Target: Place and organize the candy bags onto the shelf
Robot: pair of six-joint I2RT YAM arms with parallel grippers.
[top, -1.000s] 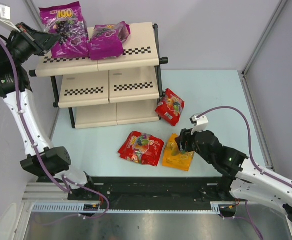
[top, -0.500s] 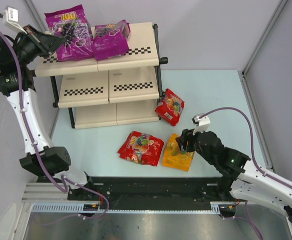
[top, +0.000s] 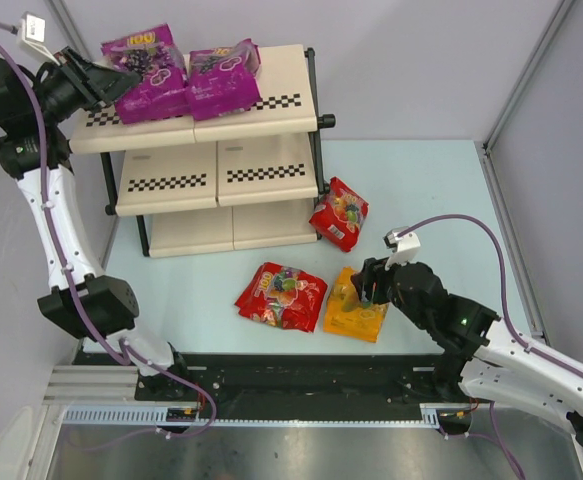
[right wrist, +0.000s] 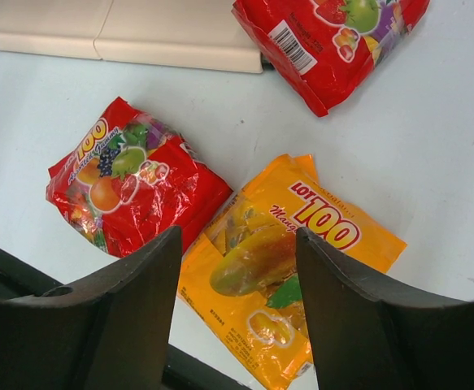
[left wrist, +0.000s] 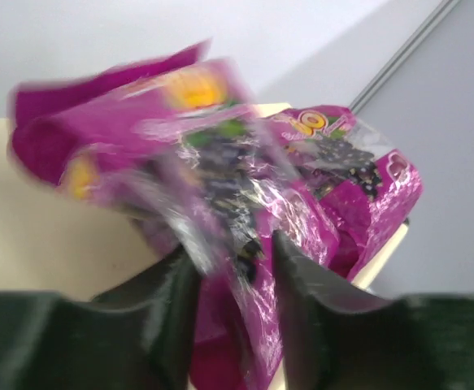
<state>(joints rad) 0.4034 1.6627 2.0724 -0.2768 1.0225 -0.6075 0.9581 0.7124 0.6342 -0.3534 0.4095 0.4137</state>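
Orange bag (right wrist: 289,268) sits directly under my right gripper (right wrist: 238,244), whose jaws are apart and hold nothing. It lies flat by the near edge of the table (top: 421,190). Its long axis slants across the gap between my fingers, so a wrist turn is likely needed. Red bag (right wrist: 135,187) touches its left side and could snag. Second red bag (right wrist: 326,41) lies just beside the right foot of the shelf (top: 261,170). Left gripper (top: 111,80) is at the shelf top's left end with a purple bag (top: 151,75) between its fingers; clamped or released, I cannot tell. Other purple bag (top: 221,75) lies beside it.
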